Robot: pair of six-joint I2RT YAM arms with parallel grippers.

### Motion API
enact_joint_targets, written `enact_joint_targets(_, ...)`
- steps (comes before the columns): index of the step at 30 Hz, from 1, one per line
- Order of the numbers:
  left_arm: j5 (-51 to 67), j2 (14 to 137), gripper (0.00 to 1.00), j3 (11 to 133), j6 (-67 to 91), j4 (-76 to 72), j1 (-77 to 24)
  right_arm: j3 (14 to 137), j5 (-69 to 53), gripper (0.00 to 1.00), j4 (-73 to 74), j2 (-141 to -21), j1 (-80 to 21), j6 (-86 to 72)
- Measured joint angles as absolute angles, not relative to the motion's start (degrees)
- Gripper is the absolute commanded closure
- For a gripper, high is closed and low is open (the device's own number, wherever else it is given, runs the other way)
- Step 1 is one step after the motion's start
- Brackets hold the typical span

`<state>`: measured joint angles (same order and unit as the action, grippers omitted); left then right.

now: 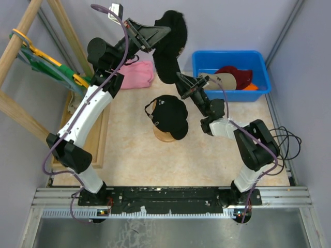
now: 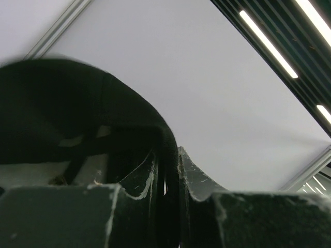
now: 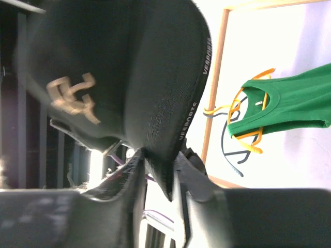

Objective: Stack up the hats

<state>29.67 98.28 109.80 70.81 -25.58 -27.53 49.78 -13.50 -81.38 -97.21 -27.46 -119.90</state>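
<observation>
Black cap (image 1: 170,49) hangs high over table (image 1: 129,155), left jaws clamped on top edge, right jaws pinching lower edge. Regrasp step; next, likely: left jaws open while right jaws hold the cap.

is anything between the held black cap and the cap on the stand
Nothing visible does: the held black cap hangs in the air, and the cap on the stand has nothing on top.
</observation>
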Motion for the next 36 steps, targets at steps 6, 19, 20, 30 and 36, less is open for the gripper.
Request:
enact_joint_targets(6,27.86,94.24,1.0,100.95,69.89,-27.2,-27.18,49.63,-14.2,1.0,-83.29,-96.07,-24.23,-119.94)
enact_joint_targets(19,26.33,81.87,0.46,79.61,65.65,-27.03,-21.21,42.28,-34.96,1.0,-76.62,-76.53,-1.15,-119.63)
enact_joint_targets(20,26.2,80.44,0.43,77.36,65.56,-26.63,-20.27,42.28,-36.62,1.0,-76.69,-75.99,-0.05,-119.63)
enact_joint_targets(30,23.03,71.33,0.32,67.29,57.08,-7.2,-18.22,39.2,-48.18,1.0,-72.58,-75.35,2.44,-119.74)
enact_joint_targets(36,22.7,69.82,0.37,61.32,54.43,-0.51,-17.82,39.0,-49.98,1.0,-73.06,-75.44,2.44,-119.77)
